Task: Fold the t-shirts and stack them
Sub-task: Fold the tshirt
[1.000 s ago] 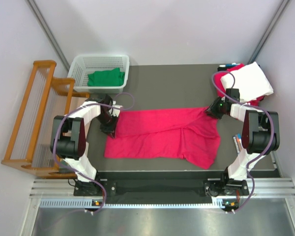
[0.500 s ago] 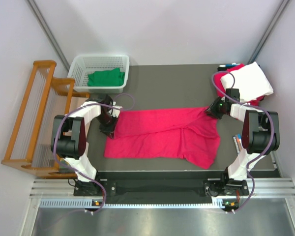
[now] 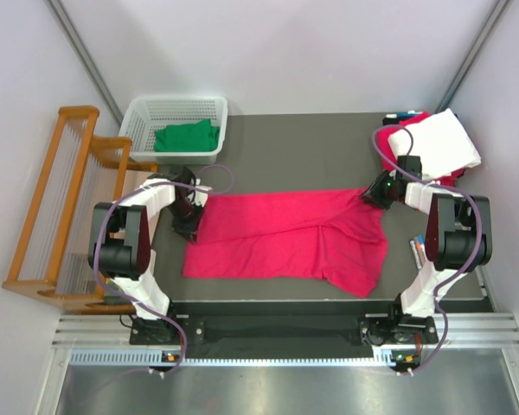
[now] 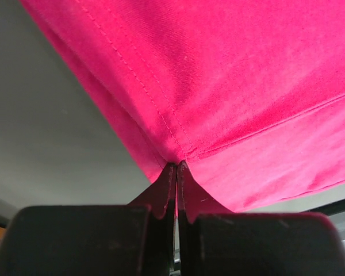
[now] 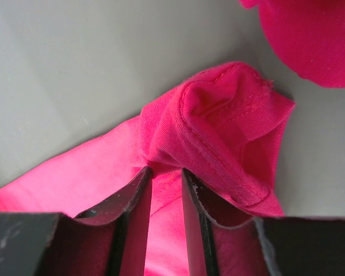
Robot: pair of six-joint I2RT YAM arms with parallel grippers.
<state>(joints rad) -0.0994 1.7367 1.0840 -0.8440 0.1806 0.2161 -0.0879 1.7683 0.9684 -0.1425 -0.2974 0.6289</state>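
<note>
1. Both grippers are on the pink shirt (image 3: 285, 238), which lies spread across the middle of the table (image 3: 294, 147), running from near the left edge to near the right edge.
2. Left gripper (image 3: 190, 226) first: over the last second it has stayed fully shut. In the wrist view its fingers (image 4: 164, 192) are pressed together, with the hem corner nipped between the tips.
3. That arm has also eased a touch toward the table's left edge. The shirt's left border has gone with it and sits slightly further out than a second ago.
4. Right gripper (image 3: 369, 194): no change. Its fingers (image 5: 132, 198) pinch a bunched fold at the shirt's far right corner, and cloth fills the gap between them.
5. Nothing else has stirred. The green shirt (image 3: 186, 137) sits in the basket (image 3: 147, 112) at the far left corner. The white shirt (image 3: 437, 143) lies folded at the far right corner.
6. What it means, as I read it: both ends are now gripped and the slack is coming out, so the shirt looks ready to be lifted and folded over.
7. One worry is the loose flap hanging toward the near edge on the right side, which could drag or bunch when the cloth rises.
8. Plenty remains: the pink shirt is still unfolded and the green one is untouched.
</note>
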